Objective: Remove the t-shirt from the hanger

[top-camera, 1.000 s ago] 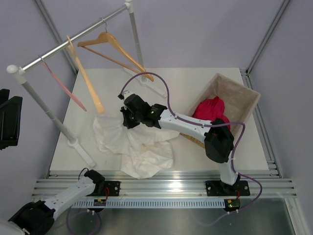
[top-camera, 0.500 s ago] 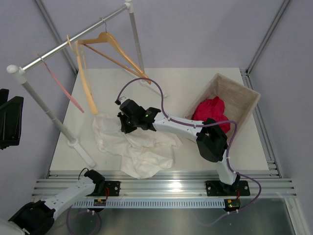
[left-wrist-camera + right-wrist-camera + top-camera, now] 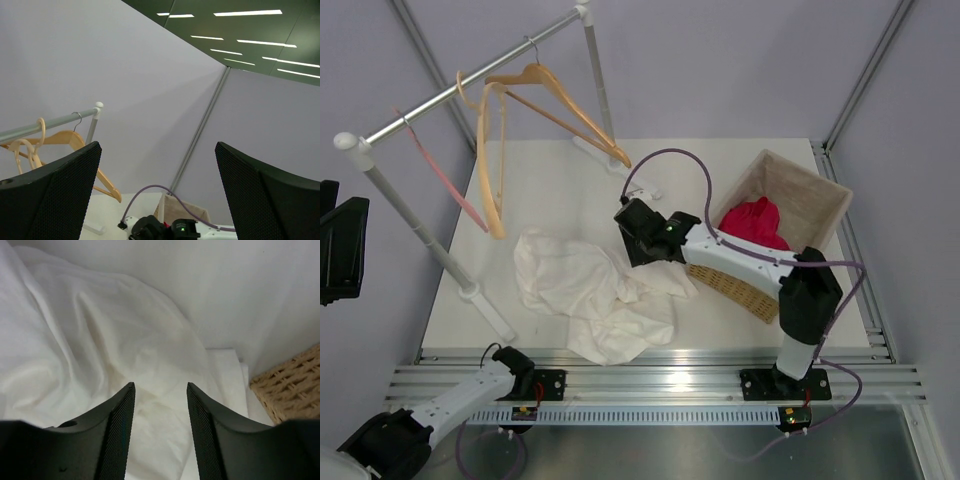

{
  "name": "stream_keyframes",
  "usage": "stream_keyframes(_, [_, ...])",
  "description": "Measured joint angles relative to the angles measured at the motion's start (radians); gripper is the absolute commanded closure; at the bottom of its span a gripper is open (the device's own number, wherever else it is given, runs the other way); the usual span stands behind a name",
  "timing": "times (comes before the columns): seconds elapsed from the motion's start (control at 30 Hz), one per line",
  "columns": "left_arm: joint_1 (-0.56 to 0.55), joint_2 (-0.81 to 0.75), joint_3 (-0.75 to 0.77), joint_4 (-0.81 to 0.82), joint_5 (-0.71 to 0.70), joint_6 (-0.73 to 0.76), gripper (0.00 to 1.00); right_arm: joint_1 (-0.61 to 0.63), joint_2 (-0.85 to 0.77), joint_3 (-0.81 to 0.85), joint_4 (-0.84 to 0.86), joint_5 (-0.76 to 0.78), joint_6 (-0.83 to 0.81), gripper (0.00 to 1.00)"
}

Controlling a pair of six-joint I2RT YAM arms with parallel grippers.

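Observation:
The white t-shirt (image 3: 582, 292) lies crumpled on the table, off any hanger; no logo shows. Two light-brown wooden hangers hang on the rail: one (image 3: 490, 165) nearer the left and turned almost edge-on, one (image 3: 560, 100) further back. My right gripper (image 3: 636, 234) is open and empty just above the shirt's right edge. In the right wrist view its jaws (image 3: 160, 386) stand apart over the white cloth (image 3: 100, 340). My left gripper (image 3: 157, 150) is open and empty, pointing up at the wall, far from the shirt.
A wicker basket (image 3: 820, 205) with a red cloth (image 3: 752, 222) stands at the right, its corner close to the right gripper (image 3: 292, 385). A thin pink hanger (image 3: 445, 180) hangs on the metal rail (image 3: 470, 88), whose post foot (image 3: 480, 295) stands by the shirt.
My right gripper has moved right, from the shirt's upper middle to its right edge. The shirt has settled flatter. The nearer wooden hanger has swung round.

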Motion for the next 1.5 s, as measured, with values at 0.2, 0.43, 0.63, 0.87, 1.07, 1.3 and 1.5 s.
stream_keyframes(0.2, [0.000, 0.002, -0.003, 0.014, 0.006, -0.002, 0.01, 0.054, -0.260, -0.169, 0.092, -0.153, -0.005, 0.75])
stream_keyframes(0.43, [0.000, 0.003, -0.022, 0.035, 0.016, -0.002, 0.01, 0.135, -0.192, -0.270, 0.210, -0.251, 0.055, 0.00])
stream_keyframes(0.63, [0.000, 0.003, -0.037, 0.037, 0.023, -0.006, 0.01, 0.146, 0.007, -0.139, 0.229, -0.169, 0.102, 0.00])
stream_keyframes(0.87, [0.000, 0.005, -0.044, 0.023, 0.026, -0.016, 0.01, 0.146, 0.270, 0.064, 0.198, -0.083, 0.211, 0.01])
stream_keyframes(1.07, [0.000, 0.005, -0.040, -0.004, 0.025, -0.014, 0.01, 0.146, 0.293, 0.064, 0.166, -0.024, 0.295, 0.16])
stream_keyframes(1.3, [0.000, 0.013, -0.026, 0.000, 0.024, -0.001, 0.01, 0.146, 0.156, -0.123, 0.186, 0.022, 0.300, 0.91])
stream_keyframes(1.5, [0.000, 0.011, -0.125, 0.077, 0.023, 0.010, 0.01, 0.146, -0.167, -0.185, 0.055, 0.035, 0.234, 1.00])
